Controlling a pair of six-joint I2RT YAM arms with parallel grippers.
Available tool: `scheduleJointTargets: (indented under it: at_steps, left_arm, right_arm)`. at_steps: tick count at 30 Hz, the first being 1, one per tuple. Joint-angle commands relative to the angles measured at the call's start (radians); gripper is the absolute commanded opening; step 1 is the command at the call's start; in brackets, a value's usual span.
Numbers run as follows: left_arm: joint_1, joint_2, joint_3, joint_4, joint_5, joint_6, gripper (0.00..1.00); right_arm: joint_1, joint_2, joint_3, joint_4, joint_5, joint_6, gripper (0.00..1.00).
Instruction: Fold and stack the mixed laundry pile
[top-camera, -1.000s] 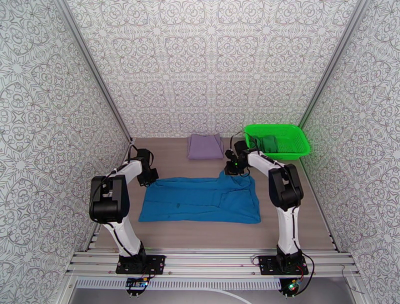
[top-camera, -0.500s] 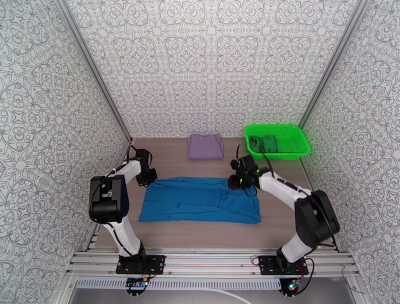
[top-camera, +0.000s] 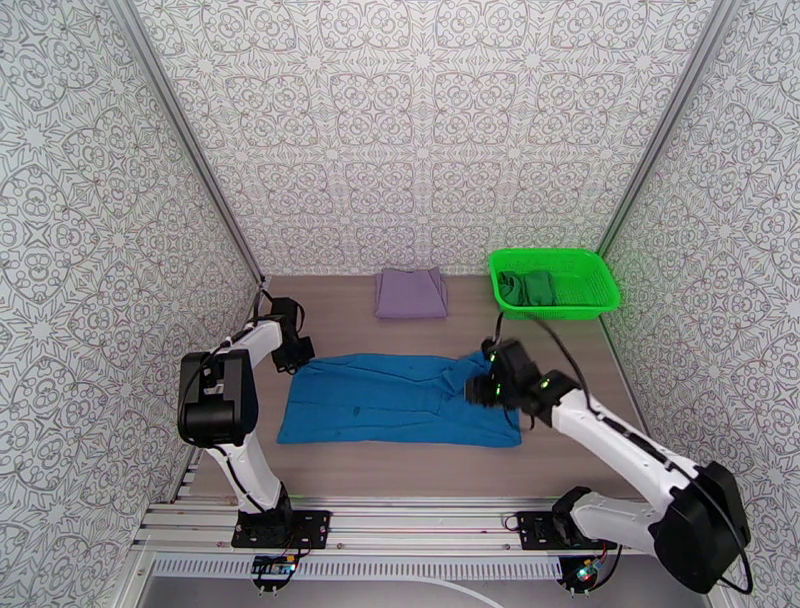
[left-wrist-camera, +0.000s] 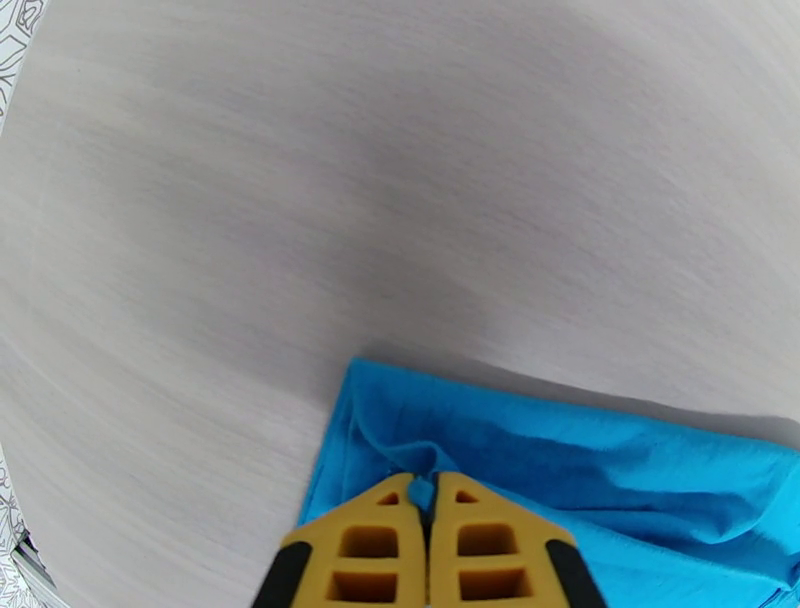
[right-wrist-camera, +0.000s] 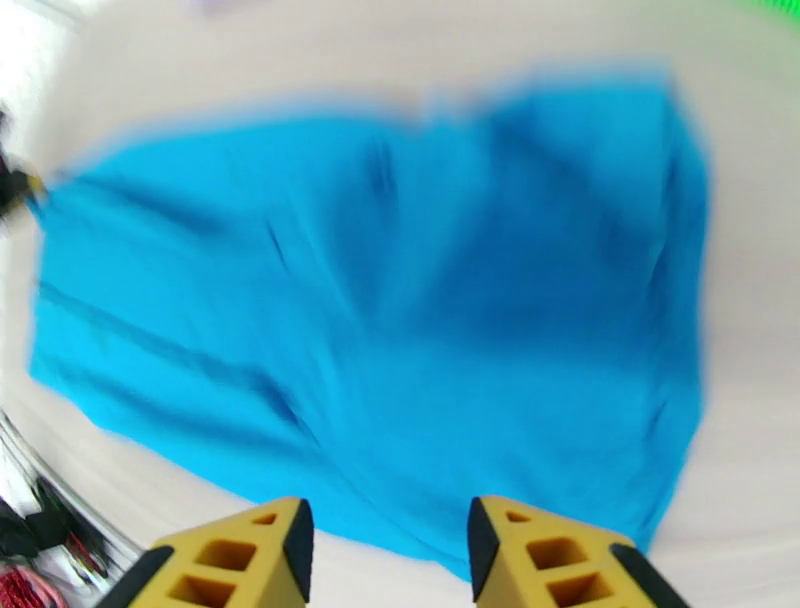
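The bright blue shirt (top-camera: 400, 398) lies spread across the middle of the table, also seen as the blue shirt (right-wrist-camera: 380, 330) under the right wrist. My left gripper (top-camera: 296, 355) is shut on the shirt's far left corner (left-wrist-camera: 425, 490), its yellow fingers (left-wrist-camera: 480, 545) pinching the cloth against the table. My right gripper (top-camera: 480, 385) hovers over the shirt's right end, its jaws open with nothing between the fingertips (right-wrist-camera: 385, 535). A folded lavender-grey garment (top-camera: 410, 292) rests at the back. The dark green garment (top-camera: 530, 287) lies in the basket.
A bright green mesh basket (top-camera: 590, 300) stands at the back right of the table. Patterned walls close in the left, right and back. Bare wooden tabletop (top-camera: 430, 465) runs along the near side of the shirt.
My right gripper has let go of the shirt's far right part, opened, and swung back toward the near right. The folded-over flap now lies flatter. The left gripper has held still.
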Motion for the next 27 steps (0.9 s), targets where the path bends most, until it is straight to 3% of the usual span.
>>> scheduleJointTargets:
  at_steps: [1,7,12,16,21,24,27]
  left_arm:
    - [0.003,-0.002,0.014,-0.001,-0.038,0.006,0.00]
    - [0.009,0.020,0.034,-0.020,-0.043,-0.007,0.00]
    - [-0.002,0.018,0.037,-0.054,-0.070,-0.018,0.03]
    - [-0.019,0.013,0.031,-0.064,-0.073,-0.022,0.28]
    - [-0.039,-0.020,0.032,-0.074,-0.072,-0.029,0.61]
    - [-0.046,-0.049,0.046,-0.090,-0.073,-0.034,0.68]
    - [-0.050,-0.077,0.063,-0.111,-0.080,-0.039,0.75]
  right_arm:
    - [-0.073,0.141,0.149,-0.044,0.014,-0.116,0.44]
    - [-0.141,0.481,0.383,-0.068,-0.071,-0.200,0.41]
    - [-0.142,0.560,0.337,-0.027,-0.163,-0.161,0.45]
    - [-0.142,0.563,0.255,0.030,-0.229,-0.139,0.41]
    - [-0.142,0.480,0.144,0.087,-0.290,-0.117,0.18]
    - [-0.140,0.404,0.064,0.092,-0.316,-0.119,0.11]
    - [-0.134,0.318,-0.049,0.099,-0.342,-0.117,0.10]
